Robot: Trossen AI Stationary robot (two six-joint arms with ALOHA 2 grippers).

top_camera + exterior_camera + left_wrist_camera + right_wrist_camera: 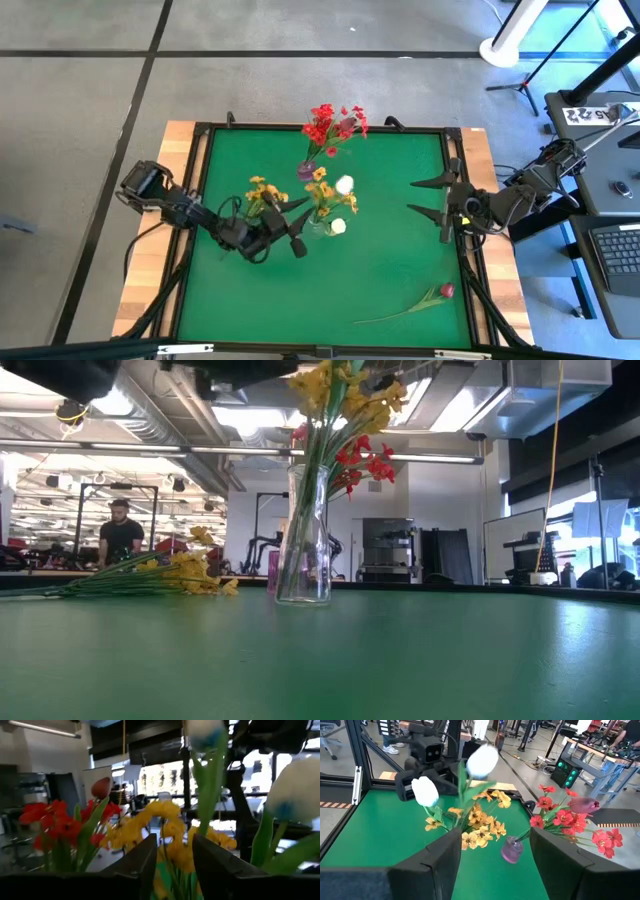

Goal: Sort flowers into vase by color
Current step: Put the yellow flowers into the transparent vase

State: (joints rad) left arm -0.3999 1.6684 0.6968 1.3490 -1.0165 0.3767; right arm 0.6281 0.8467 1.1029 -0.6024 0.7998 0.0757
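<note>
A clear glass vase (322, 228) (303, 540) stands mid-table and holds yellow-orange blooms (322, 190) and two white buds (344, 184) (425, 791). A small purple vase (306, 170) (511, 850) behind it holds red blooms (335, 125) (560, 820) and a dark-red bud (584, 805). One yellow-orange bunch (262, 193) (190, 573) lies flat on the mat, left of the glass vase. A dark-red bud flower (446, 290) lies near the right front corner. My left gripper (302, 227) (172, 850) is open just left of the glass vase. My right gripper (411, 196) (492, 845) is open, at the table's right.
The green mat (390, 260) is framed by a black rail (470, 290) on a wooden table. Bare mat lies between the vases and my right gripper and along the near edge. A desk with a laptop (615, 250) stands right of the table. A person (120, 535) stands far off.
</note>
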